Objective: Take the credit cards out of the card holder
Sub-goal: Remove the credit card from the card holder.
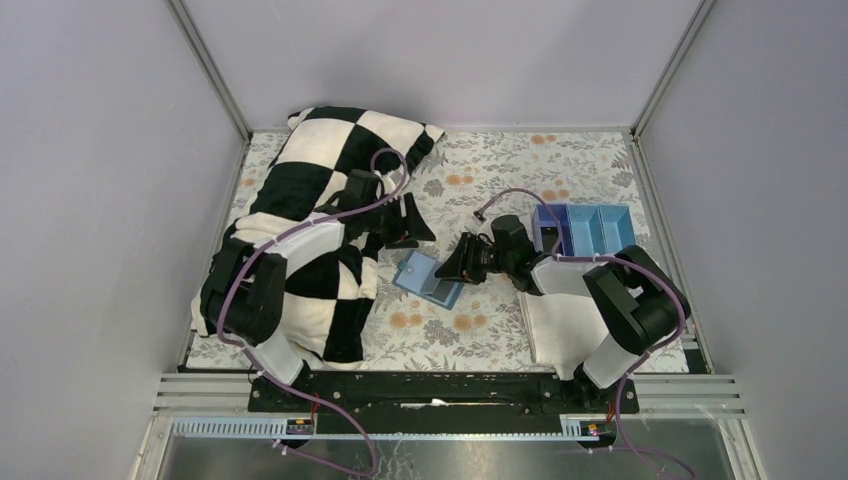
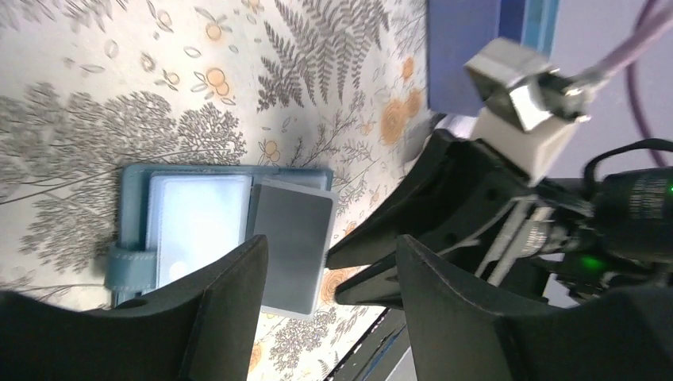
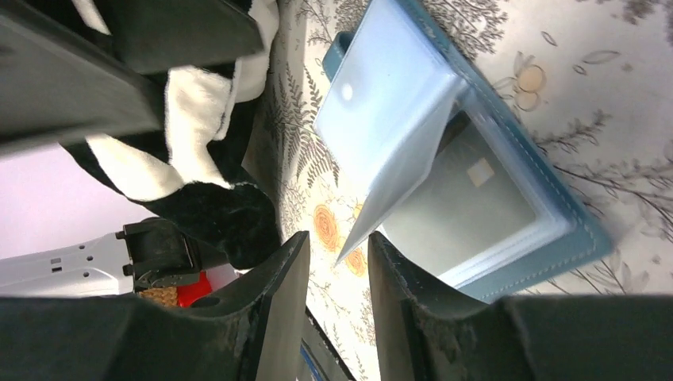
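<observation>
A blue card holder [image 1: 428,277] lies open on the floral cloth at mid-table. In the right wrist view its clear sleeve [image 3: 389,111] is lifted off the holder [image 3: 555,238]. A grey card with a chip [image 3: 468,198] lies in the pocket under it. My right gripper [image 3: 340,254] is narrowly open, with the sleeve's free corner between its fingertips but not clamped. In the left wrist view the holder [image 2: 190,226] shows a grey card [image 2: 294,238] sticking past its edge. My left gripper [image 2: 332,274] is open and empty, above the holder's far side and facing the right gripper [image 2: 361,274].
A black-and-white checkered cloth [image 1: 320,200] covers the left of the table, under my left arm. A blue compartment bin [image 1: 585,228] stands at the right. A white cloth [image 1: 560,325] lies under my right arm.
</observation>
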You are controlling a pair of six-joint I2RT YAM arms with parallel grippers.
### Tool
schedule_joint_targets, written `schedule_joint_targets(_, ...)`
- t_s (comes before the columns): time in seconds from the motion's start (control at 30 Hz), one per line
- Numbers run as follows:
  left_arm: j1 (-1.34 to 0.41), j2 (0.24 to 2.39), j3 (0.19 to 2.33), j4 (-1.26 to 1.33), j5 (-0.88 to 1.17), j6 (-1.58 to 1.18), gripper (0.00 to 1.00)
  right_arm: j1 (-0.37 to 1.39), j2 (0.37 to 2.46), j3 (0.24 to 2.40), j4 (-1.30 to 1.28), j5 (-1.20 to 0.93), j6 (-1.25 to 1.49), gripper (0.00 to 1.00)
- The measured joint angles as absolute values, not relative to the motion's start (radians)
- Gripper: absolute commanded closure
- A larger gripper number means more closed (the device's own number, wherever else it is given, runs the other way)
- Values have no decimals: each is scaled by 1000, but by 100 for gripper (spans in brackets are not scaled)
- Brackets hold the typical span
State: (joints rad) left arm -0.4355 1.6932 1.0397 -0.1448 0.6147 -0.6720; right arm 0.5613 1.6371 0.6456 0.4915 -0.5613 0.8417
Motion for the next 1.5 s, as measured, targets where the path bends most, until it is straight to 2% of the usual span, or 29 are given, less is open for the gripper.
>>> schedule_joint_targets(0.73,-316,1530,1001,-181,602,-708,35,620,1899,926,580,-540,939,57)
schedule_joint_targets(1.0,-336,1588,1001,-186,664,-696,36,621,1825,830,528,-508,913,59)
schedule_joint_targets(1.5,-448,1795,992,-197,612,-680,36,620,1728,682,434,-414,881,61)
